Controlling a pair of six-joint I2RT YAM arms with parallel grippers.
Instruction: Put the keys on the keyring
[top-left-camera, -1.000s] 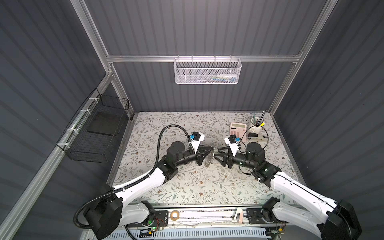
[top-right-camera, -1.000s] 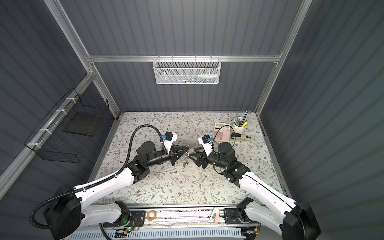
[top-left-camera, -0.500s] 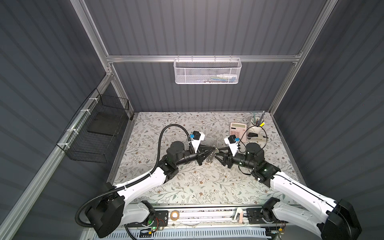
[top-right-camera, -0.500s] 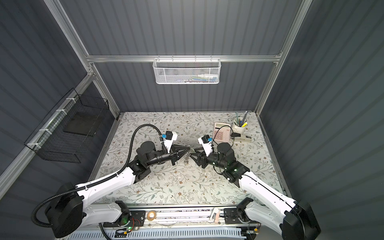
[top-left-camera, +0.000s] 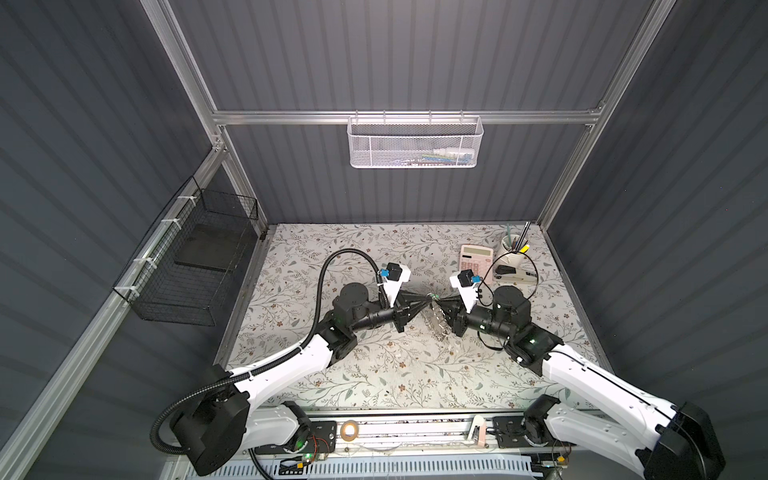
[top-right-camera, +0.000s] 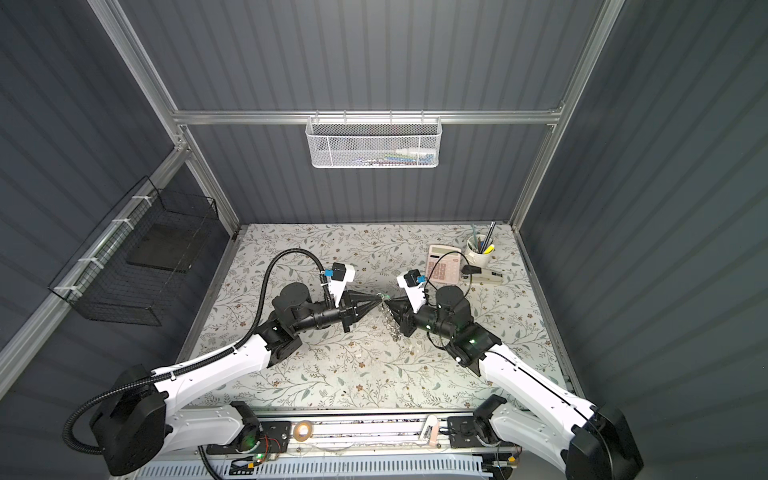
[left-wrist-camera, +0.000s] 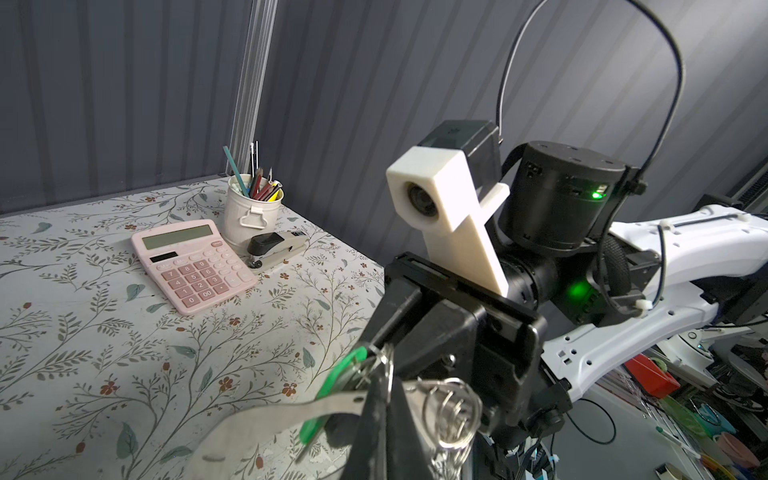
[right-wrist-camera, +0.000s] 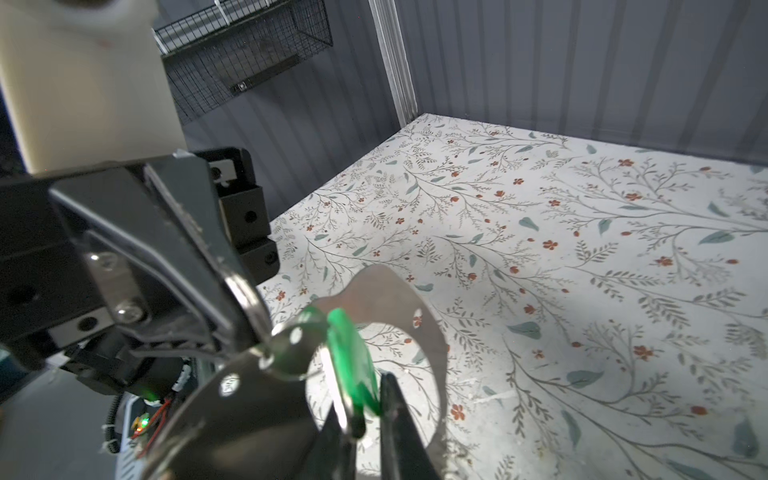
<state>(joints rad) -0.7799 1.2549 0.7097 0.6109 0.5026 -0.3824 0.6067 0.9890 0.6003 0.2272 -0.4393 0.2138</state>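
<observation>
The green key (right-wrist-camera: 353, 361) is pinched by its plastic head in the right gripper (top-left-camera: 442, 299), up in the air over the middle of the floral tabletop (top-left-camera: 374, 374). It touches the keyring (top-left-camera: 437, 323), which dangles from the left gripper (top-left-camera: 427, 298), clamped tight on the hoop. The two tips nearly meet.

You have a table (top-left-camera: 374, 374) covered in a pale cloth printed with leafy sprigs and small red flowers. In its far right corner a pink calculator (top-left-camera: 476, 257) lies flat, just beside a white cup (top-left-camera: 510, 257) of pens and pencils. A grey and black stapler (top-left-camera: 515, 273) lies in front of that cup, near the calculator.
</observation>
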